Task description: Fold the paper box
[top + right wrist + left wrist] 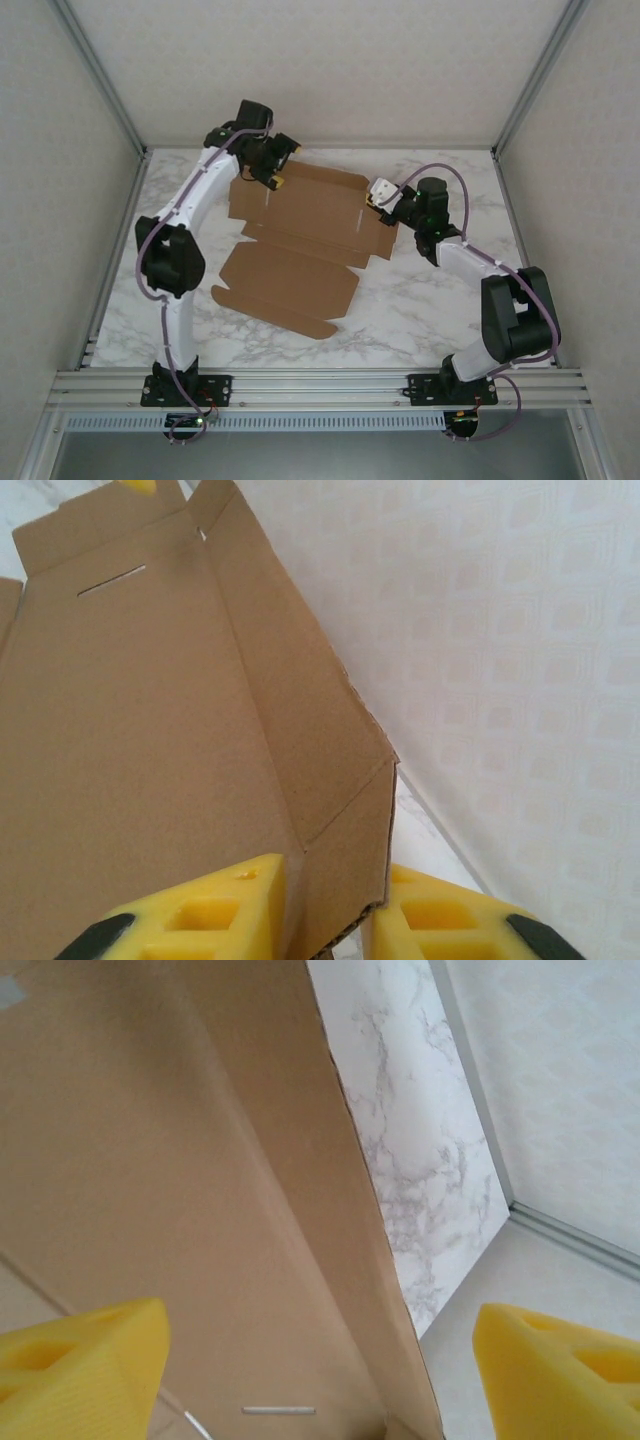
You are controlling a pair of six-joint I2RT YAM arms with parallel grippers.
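Note:
The paper box (300, 230) is a brown die-cut cardboard sheet with its far side raised above the marble table, its near flaps flat and its far wall folded up. My left gripper (276, 180) hovers at the box's far left corner. In the left wrist view it (320, 1385) is open, its yellow fingers (85, 1370) wide apart on either side of the raised wall (330, 1260) without touching it. My right gripper (376, 197) is at the box's right end. In the right wrist view it (335, 910) is partly closed around the corner flap (345, 860) of the paper box (130, 730).
The marble table (430, 300) is boxed in by white walls and aluminium posts (525, 90). A metal rail (320, 385) carries both arm bases at the near edge. The back wall (520, 680) stands close behind the box.

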